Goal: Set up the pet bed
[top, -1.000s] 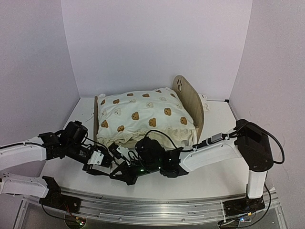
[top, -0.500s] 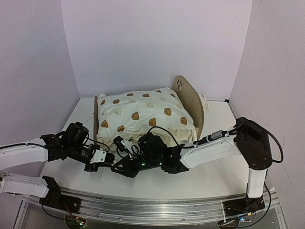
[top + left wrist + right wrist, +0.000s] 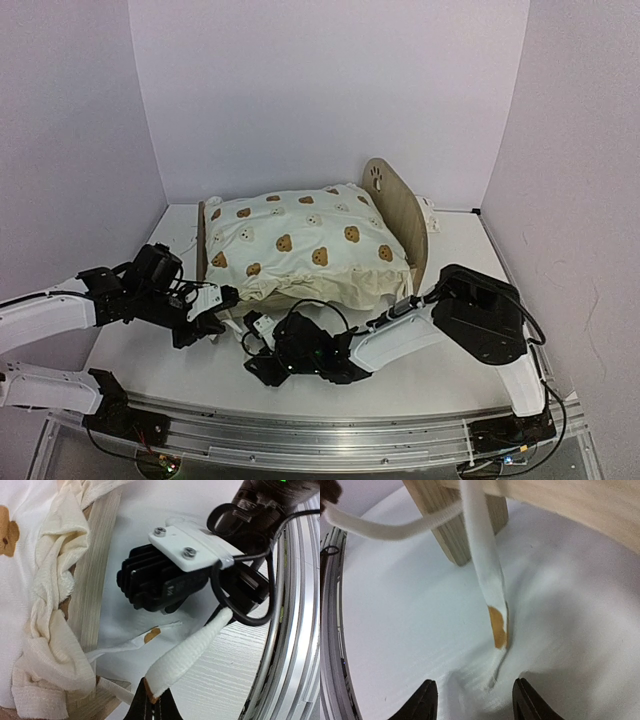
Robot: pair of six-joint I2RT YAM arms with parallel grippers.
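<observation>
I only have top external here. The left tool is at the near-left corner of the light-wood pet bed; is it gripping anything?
Observer: Yes. The left wrist view shows the left tool shut on a white fabric tie.
Operator: And the right tool?
Observer: The right wrist view shows the right tool open and empty.
Operator: Any other tie?
Observer: A second white tie with a brown-printed tip hangs past the pet bed's wooden leg, tip resting on the white table.
</observation>
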